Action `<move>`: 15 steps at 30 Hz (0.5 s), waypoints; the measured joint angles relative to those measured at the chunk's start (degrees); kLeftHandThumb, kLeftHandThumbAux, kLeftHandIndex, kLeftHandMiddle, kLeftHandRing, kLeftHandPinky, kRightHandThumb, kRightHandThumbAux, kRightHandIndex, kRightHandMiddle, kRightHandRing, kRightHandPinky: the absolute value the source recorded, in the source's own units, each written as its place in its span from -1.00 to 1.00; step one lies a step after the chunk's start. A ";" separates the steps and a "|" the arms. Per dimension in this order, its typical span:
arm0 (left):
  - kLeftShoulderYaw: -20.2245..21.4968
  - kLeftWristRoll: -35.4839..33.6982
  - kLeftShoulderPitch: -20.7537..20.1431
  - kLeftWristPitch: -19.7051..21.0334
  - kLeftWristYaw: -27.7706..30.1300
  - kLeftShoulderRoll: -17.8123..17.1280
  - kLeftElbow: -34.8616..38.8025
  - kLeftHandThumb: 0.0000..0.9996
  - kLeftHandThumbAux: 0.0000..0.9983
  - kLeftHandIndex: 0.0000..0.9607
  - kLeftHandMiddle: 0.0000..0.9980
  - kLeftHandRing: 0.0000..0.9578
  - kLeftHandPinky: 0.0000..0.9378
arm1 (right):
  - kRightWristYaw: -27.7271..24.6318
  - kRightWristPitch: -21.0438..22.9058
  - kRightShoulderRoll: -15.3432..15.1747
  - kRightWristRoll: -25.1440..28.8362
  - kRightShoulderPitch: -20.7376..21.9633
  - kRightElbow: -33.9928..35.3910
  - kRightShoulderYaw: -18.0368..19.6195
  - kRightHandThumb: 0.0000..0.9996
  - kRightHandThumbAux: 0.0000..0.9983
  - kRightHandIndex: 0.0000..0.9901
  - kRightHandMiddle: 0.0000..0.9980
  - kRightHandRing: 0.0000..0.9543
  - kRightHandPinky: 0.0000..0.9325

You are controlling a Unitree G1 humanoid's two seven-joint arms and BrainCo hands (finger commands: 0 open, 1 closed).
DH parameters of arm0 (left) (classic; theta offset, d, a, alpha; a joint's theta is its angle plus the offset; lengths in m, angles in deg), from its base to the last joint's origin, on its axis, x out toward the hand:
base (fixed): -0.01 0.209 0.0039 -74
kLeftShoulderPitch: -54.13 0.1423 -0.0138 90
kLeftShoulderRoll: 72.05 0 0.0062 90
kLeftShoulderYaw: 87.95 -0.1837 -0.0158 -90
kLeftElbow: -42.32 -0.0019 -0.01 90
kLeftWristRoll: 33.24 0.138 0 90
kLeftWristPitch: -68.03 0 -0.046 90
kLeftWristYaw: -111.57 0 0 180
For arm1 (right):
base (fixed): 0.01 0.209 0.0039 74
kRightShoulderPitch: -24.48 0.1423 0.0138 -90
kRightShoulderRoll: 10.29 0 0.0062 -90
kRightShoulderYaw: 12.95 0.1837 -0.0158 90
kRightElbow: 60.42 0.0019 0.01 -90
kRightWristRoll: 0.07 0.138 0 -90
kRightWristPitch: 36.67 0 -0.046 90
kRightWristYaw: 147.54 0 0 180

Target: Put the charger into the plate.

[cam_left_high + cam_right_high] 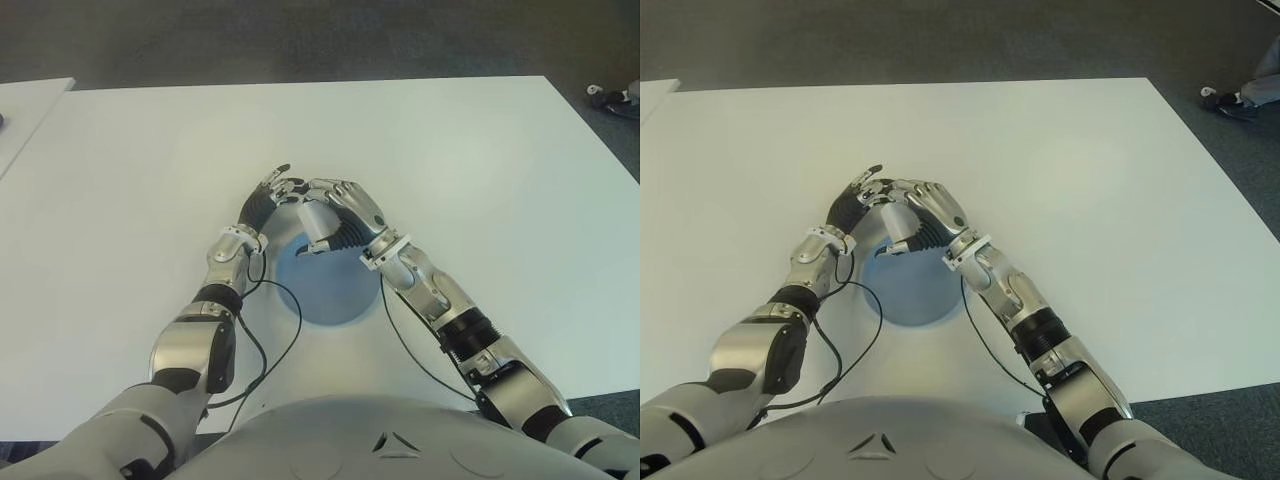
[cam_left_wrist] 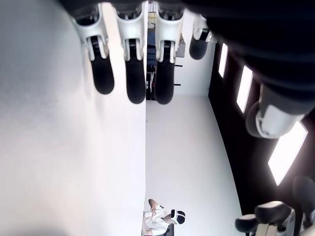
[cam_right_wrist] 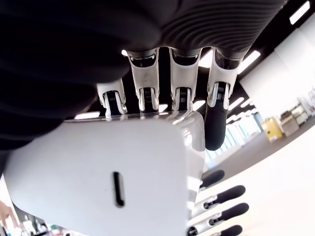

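The white charger hangs just above the far edge of the round blue plate, which lies on the white table close in front of me. My right hand is shut on the charger. In the right wrist view its fingers curl over the charger, whose slot-shaped port faces the camera. My left hand is beside the plate's far left rim, close to the right hand. Its fingers are stretched out and hold nothing.
A second white table adjoins at the far left. Dark floor lies beyond the table, with small objects at the far right. Thin black cables loop from my wrists over the near table. A person sits far off.
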 measured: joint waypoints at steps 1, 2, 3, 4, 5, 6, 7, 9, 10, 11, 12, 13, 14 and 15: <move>0.09 -0.08 -0.01 0.00 0.00 0.00 -0.05 -1.00 0.02 -0.78 -0.48 -0.44 -0.45 | -0.33 0.12 -0.28 -0.08 -0.02 0.20 0.01 -0.20 -0.47 -0.40 -0.21 -0.22 -0.28; 0.17 -0.20 -0.02 0.01 0.01 0.00 -0.11 -0.99 0.02 -0.79 -0.51 -0.46 -0.47 | -0.60 0.24 -0.44 -0.13 -0.02 0.39 0.03 -0.20 -0.50 -0.45 -0.28 -0.30 -0.35; 0.27 -0.38 -0.05 0.02 0.02 0.00 -0.23 -0.98 0.02 -0.80 -0.53 -0.49 -0.49 | -0.96 0.44 -0.62 -0.15 -0.02 0.60 0.08 -0.21 -0.53 -0.49 -0.34 -0.36 -0.42; 0.38 -0.54 -0.10 0.03 0.04 0.00 -0.39 -0.98 0.02 -0.80 -0.54 -0.49 -0.50 | -1.38 0.65 -0.80 -0.15 -0.01 0.81 0.15 -0.21 -0.53 -0.51 -0.37 -0.39 -0.44; 0.51 -0.63 -0.15 0.06 0.05 0.00 -0.52 -0.97 0.01 -0.80 -0.55 -0.51 -0.51 | -1.79 0.80 -0.95 -0.13 0.00 1.00 0.21 -0.21 -0.56 -0.55 -0.43 -0.46 -0.51; 0.60 -0.69 -0.20 0.10 0.07 0.00 -0.57 -0.97 0.00 -0.80 -0.55 -0.51 -0.51 | -2.25 1.03 -1.10 -0.13 0.00 1.22 0.24 -0.21 -0.57 -0.58 -0.47 -0.51 -0.56; 0.69 -0.72 -0.27 0.15 0.09 0.00 -0.60 -0.97 -0.01 -0.79 -0.54 -0.51 -0.50 | -2.82 1.25 -1.31 -0.12 -0.01 1.51 0.30 -0.21 -0.58 -0.61 -0.53 -0.58 -0.62; 0.71 -0.70 -0.34 0.23 0.18 -0.02 -0.62 -0.97 -0.02 -0.77 -0.52 -0.49 -0.49 | -3.69 1.58 -1.61 -0.06 -0.03 2.06 0.46 -0.22 -0.60 -0.65 -0.61 -0.67 -0.70; 0.69 -0.69 -0.34 0.28 0.27 -0.05 -0.62 -0.98 -0.02 -0.77 -0.51 -0.49 -0.49 | -4.04 1.76 -1.71 -0.04 -0.05 2.33 0.54 -0.23 -0.60 -0.66 -0.63 -0.69 -0.72; 0.67 -0.67 -0.35 0.29 0.38 -0.07 -0.62 -0.98 -0.03 -0.77 -0.50 -0.49 -0.50 | -4.25 1.88 -1.77 0.02 -0.08 2.57 0.68 -0.24 -0.61 -0.67 -0.66 -0.73 -0.75; 0.59 -0.64 -0.35 0.32 0.46 -0.12 -0.61 -0.98 -0.04 -0.77 -0.50 -0.49 -0.51 | -4.47 2.06 -1.82 0.03 -0.14 2.84 0.87 -0.24 -0.61 -0.68 -0.69 -0.76 -0.77; 0.55 -0.61 -0.36 0.35 0.54 -0.16 -0.60 -0.99 -0.04 -0.77 -0.49 -0.49 -0.52 | -4.58 2.26 -1.85 0.05 -0.20 3.03 0.99 -0.24 -0.61 -0.69 -0.69 -0.76 -0.77; 0.48 -0.58 -0.38 0.40 0.58 -0.21 -0.60 -0.99 -0.04 -0.76 -0.49 -0.49 -0.52 | -4.69 2.46 -1.85 0.06 -0.26 3.16 1.11 -0.26 -0.62 -0.70 -0.72 -0.80 -0.81; 0.40 -0.55 -0.41 0.47 0.61 -0.25 -0.60 -0.99 -0.05 -0.76 -0.48 -0.49 -0.52 | -4.79 2.58 -1.85 0.07 -0.36 3.28 1.23 -0.26 -0.62 -0.71 -0.74 -0.82 -0.84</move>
